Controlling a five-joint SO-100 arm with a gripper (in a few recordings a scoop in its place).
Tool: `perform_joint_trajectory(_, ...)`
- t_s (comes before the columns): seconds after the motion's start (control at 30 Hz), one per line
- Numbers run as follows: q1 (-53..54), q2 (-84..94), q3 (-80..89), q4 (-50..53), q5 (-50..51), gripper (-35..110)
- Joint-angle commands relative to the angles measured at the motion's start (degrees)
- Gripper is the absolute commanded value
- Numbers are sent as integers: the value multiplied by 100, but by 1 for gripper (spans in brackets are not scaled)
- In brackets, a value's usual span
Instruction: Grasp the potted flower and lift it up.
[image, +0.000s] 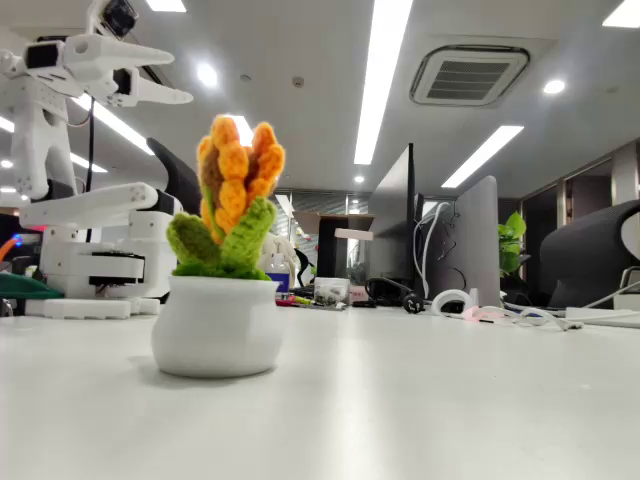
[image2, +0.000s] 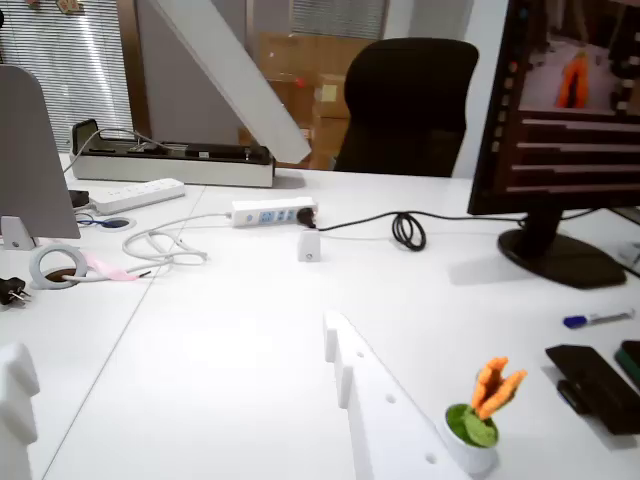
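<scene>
The potted flower (image: 220, 300) stands upright on the white table, an orange-yellow crocheted bloom with fuzzy green leaves in a squat glossy white pot. My white gripper (image: 180, 75) hangs high at the upper left, well above and behind the flower, and its two fingers are spread apart. In the wrist view the potted flower (image2: 478, 418) sits at the lower right, just outside the right finger (image2: 385, 415). The left finger (image2: 15, 400) is at the bottom left corner. The gripper (image2: 170, 340) is open with nothing between its fingers.
A monitor (image2: 560, 110) stands at the right, with a blue pen (image2: 597, 319) and a black device (image2: 600, 388) near the flower. A power strip (image2: 272, 212), cables and a tape roll (image2: 58, 266) lie farther off. The arm's base (image: 95, 250) stands behind the flower.
</scene>
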Motion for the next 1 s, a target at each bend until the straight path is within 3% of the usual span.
perform_joint_trajectory(0.0, -35, 9, 70, 105, 44, 36)
perform_joint_trajectory(0.97, 105, 0, 62, 193, 114, 36)
